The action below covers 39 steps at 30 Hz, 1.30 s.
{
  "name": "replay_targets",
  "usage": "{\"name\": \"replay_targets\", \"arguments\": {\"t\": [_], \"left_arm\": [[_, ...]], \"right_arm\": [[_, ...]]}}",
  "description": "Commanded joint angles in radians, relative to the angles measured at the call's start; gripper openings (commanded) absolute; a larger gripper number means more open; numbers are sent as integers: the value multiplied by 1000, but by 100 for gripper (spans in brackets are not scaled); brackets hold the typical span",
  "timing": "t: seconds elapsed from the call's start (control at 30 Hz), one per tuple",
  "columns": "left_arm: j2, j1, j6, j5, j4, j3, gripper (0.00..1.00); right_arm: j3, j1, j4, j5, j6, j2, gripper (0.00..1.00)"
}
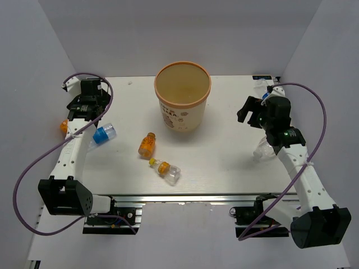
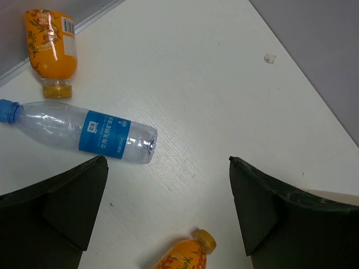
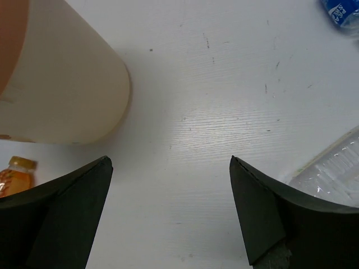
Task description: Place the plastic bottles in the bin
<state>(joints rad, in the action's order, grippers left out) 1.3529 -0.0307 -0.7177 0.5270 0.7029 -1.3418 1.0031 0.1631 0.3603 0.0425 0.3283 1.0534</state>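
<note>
The bin (image 1: 182,103) stands upright at the back middle of the table, and its inside looks empty. Its tan wall also shows in the right wrist view (image 3: 61,84). My left gripper (image 1: 88,106) hovers open and empty at the far left, above bare table (image 2: 168,168). Near it lie a blue-label bottle (image 1: 104,133) (image 2: 84,131), an orange bottle (image 1: 64,126) (image 2: 51,50) and a middle orange bottle (image 1: 147,144) (image 2: 185,258). My right gripper (image 1: 252,112) (image 3: 168,165) is open and empty to the right of the bin. A clear ribbed bottle (image 1: 263,150) (image 3: 336,171) lies beside it.
A yellow-capped bottle (image 1: 166,171) lies near the table's front edge. A blue-label bottle (image 1: 262,84) (image 3: 342,11) lies at the back right corner. Grey walls close in the back and sides. Purple cables loop off both arms.
</note>
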Motion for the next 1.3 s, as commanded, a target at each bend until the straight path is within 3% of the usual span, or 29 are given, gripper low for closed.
{"name": "replay_targets", "arguments": {"t": [0.0, 0.17, 0.27, 0.47, 0.73, 1.03, 1.27], "left_arm": [[-48, 5, -28, -10, -43, -36, 98], [-38, 5, -23, -53, -121, 6, 98], [-25, 5, 1, -67, -163, 9, 98], [38, 17, 29, -51, -198, -25, 98], [103, 29, 66, -140, -276, -14, 98], [126, 61, 98, -179, -310, 15, 98], [118, 64, 103, -188, -312, 27, 98]], "right_arm": [[-4, -5, -1, 71, 8, -15, 89], [-4, -4, 15, 117, 18, -9, 89], [28, -45, 116, 273, 110, 43, 89], [29, -200, 190, 155, 196, 92, 89], [-70, -203, 293, 186, 254, 62, 89], [-260, -195, 92, 227, 327, -21, 89], [-316, -195, 45, 290, 345, -4, 89]]}}
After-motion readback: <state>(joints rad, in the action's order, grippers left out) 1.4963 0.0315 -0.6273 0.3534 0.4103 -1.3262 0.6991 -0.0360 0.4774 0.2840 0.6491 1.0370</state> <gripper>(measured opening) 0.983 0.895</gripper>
